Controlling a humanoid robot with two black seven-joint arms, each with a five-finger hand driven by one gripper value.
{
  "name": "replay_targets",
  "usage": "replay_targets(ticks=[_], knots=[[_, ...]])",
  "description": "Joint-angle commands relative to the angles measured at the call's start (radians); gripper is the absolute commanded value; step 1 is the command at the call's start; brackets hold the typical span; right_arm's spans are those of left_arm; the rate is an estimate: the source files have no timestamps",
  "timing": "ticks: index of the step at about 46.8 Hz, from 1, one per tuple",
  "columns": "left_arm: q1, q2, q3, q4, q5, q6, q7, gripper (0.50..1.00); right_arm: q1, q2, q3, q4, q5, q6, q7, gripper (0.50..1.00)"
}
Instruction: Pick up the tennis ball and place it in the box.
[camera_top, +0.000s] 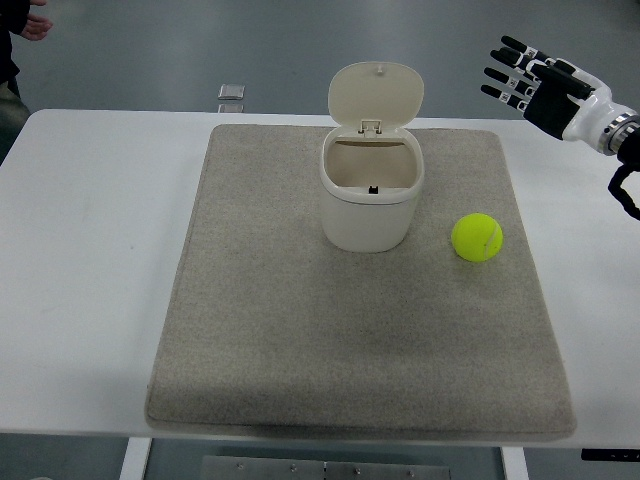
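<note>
head view: the task looks to be at its very start, the reach toward the ball not yet made. the tennis ball (477, 237) lies on the grey mat (300, 340), just to the right of the box (371, 200) and apart from it, with nothing touching it. the box is a cream bin standing upright near the middle of the mat, its lid (376, 93) flipped up and back so the mouth is open to the top. the mat covers most of the white table (80, 250).

the right hand (535, 85) hangs high at the upper right, beyond the mat's far right corner and well apart from the ball. its fingers (505, 72) are spread and extended toward the left, holding nothing, and the wrist runs off to the picture's right edge. the left hand is not in view.

the next move likely calls for the right hand to come down and inward over the ball, then close around it from above or the side, since the ball could roll on the mat if nudged. the lift to the open bin is short.

a small metallic object (231, 92) lies at the table's far edge, and a person's hand (35, 22) shows at the top left corner.
</note>
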Motion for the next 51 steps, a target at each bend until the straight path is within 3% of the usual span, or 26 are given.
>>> replay_targets(ticks=[1,51], knots=[[0.0,0.0,-0.002,0.001,0.0,0.0,0.0,0.996,-0.002,0.0,0.0,0.003,0.0,0.0,0.002,0.913],[-0.009,0.0,-0.003,0.018,-0.003,0.003,0.0,0.996,0.003,-0.007,-0.005,0.003,-0.097,0.003,0.012,0.913]])
